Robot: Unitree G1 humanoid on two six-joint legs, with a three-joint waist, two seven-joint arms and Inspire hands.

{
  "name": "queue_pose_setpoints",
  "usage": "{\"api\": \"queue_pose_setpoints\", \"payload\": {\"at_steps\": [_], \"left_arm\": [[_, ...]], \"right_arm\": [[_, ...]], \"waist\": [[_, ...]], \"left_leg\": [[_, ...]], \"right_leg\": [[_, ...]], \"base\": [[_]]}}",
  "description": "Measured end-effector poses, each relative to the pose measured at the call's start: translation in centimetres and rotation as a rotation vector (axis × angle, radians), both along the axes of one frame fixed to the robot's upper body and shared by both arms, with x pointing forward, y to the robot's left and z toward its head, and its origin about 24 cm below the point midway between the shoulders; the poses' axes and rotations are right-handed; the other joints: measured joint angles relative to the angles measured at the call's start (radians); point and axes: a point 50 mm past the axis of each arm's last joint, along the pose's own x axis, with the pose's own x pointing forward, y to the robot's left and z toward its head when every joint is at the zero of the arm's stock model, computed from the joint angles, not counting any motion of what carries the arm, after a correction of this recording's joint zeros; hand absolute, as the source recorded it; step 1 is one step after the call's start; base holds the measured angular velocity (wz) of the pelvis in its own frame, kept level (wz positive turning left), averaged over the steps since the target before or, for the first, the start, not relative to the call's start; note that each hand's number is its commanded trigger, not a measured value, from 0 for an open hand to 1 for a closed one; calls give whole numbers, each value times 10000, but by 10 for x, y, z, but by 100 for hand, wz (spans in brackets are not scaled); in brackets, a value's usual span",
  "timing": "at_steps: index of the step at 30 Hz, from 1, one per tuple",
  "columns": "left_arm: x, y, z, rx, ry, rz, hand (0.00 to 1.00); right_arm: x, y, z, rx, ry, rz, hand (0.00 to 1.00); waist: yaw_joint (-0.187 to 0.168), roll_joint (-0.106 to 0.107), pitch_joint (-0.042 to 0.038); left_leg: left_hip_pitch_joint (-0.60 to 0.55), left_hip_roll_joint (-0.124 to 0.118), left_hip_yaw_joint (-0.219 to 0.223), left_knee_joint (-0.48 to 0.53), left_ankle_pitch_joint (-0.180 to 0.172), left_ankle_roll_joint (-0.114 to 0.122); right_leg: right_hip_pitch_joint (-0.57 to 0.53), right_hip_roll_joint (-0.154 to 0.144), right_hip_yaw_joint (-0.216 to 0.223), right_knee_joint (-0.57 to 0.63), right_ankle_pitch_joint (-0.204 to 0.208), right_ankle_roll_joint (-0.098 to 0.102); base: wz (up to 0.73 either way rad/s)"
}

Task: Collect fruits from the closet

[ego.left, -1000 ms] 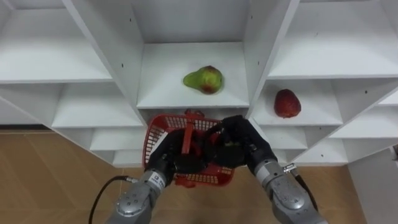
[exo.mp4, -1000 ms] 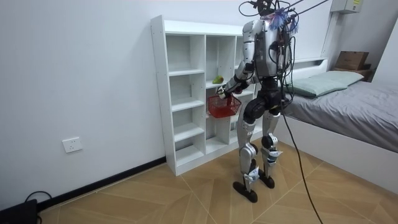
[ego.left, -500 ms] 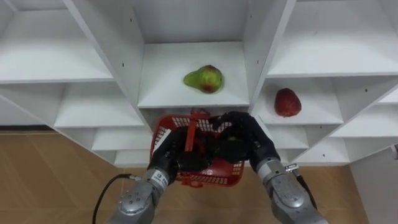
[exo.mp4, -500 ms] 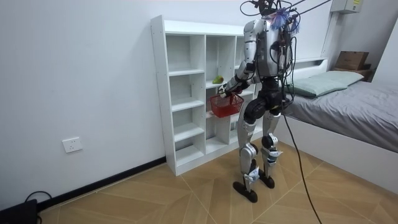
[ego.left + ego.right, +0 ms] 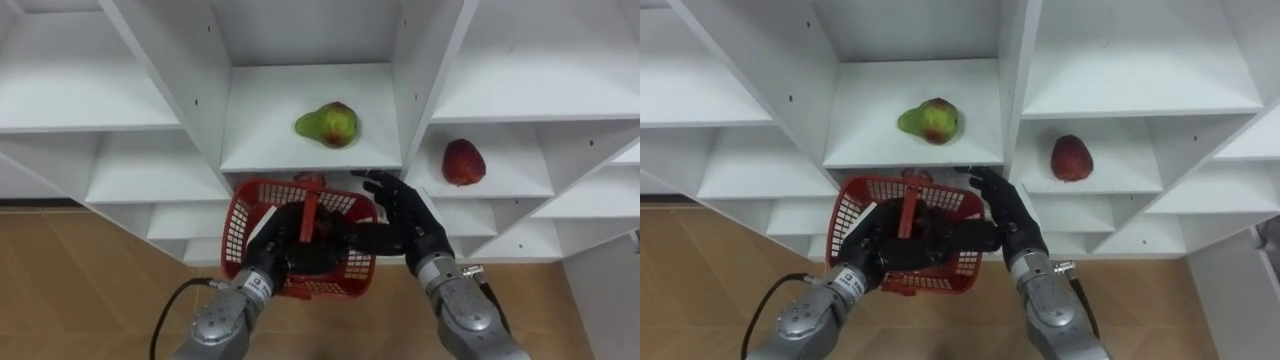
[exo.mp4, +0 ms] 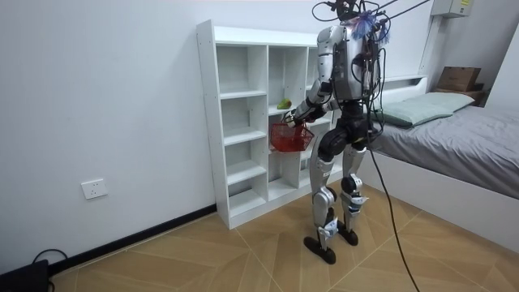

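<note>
The green fruit [image 5: 327,125] sits just up and left of the open right hand [image 5: 408,225]. The left hand [image 5: 288,250] grips the basket [image 5: 238,228] by its handle.

We see a white closet [image 5: 170,80] of open compartments standing on a wooden floor [image 5: 80,290]. On its middle shelf [image 5: 260,135] lies a green-and-red pear [image 5: 327,125]. One compartment to the right, on a lower board, lies a red fruit [image 5: 463,162].

A home bedroom: grey-covered bed [image 6: 458,138], white open-shelved closet [image 6: 233,122], herringbone wood floor [image 6: 243,255], wall socket [image 6: 95,189].
</note>
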Motion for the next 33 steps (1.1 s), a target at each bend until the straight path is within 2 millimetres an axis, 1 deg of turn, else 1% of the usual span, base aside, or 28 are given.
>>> {"api": "queue_pose_setpoints", "payload": {"at_steps": [8,19,25,29,31,33], "left_arm": [[1,1,1,-6,-50,80,100],[1,1,1,14,-49,97,100],[-1,4,-1,231,0,84,100],[-3,10,-5,532,110,-3,100],[-5,12,-7,572,204,-71,100],[-7,15,-9,673,308,-87,100]], "right_arm": [[4,-1,0,19,3,45,0],[4,-1,0,73,40,5,0],[3,0,-1,-226,18,163,0],[2,1,-1,-584,-22,479,0],[0,0,-3,-771,-2,559,0],[-2,-1,-3,-1330,-155,821,0]], "waist": [[-28,-10,2],[-19,-25,8],[-22,-80,39],[-30,-156,68],[-27,-186,66],[-9,-232,66]], "left_leg": [[-37,-6,59,8,7,11],[-5,-6,49,-16,8,10],[118,-18,55,-47,8,11],[213,-21,65,-47,9,12],[318,-18,65,-79,9,11],[372,-11,90,-103,9,11]], "right_leg": [[-59,3,55,-7,-2,4],[-43,28,67,9,-2,3],[58,32,70,2,-4,7],[169,44,95,-57,-5,9],[286,70,131,-151,6,22],[319,83,207,-164,5,23]], "base": [[-1],[0],[0],[0],[0],[-4]]}}
